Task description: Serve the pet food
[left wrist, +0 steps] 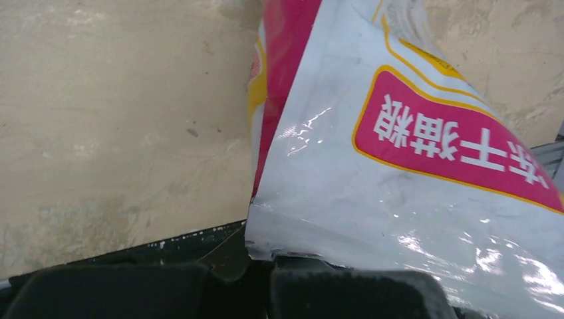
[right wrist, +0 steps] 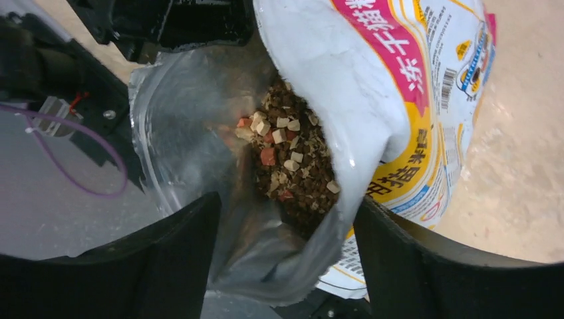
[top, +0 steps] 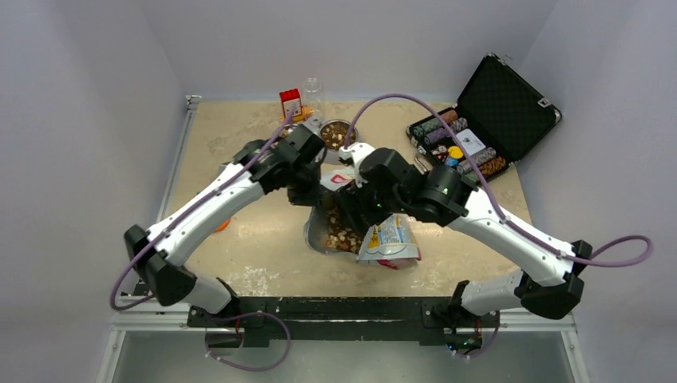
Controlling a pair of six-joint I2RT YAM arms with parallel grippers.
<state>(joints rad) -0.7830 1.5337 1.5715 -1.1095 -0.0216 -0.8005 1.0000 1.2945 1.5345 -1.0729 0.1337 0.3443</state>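
The white-and-yellow printed bag (top: pixel 389 239) lies at the table's middle with its mouth open toward the arms. Brown kibble with pale and red bits (right wrist: pixel 292 166) shows inside its silvery lining and also in the top view (top: pixel 343 235). My left gripper (left wrist: pixel 269 266) is shut on the bag's torn edge (left wrist: pixel 346 193) and holds it up. My right gripper (right wrist: pixel 286 219) is open, with its fingers on either side of the bag's lower lip. A metal bowl (top: pixel 350 128) holding kibble stands at the back. No scoop is in view.
An open black case of poker chips (top: pixel 479 136) stands at the back right. A small red box (top: pixel 291 104) and a clear glass (top: pixel 312 92) stand behind the bowl. A small orange thing (top: pixel 222 226) lies under the left arm.
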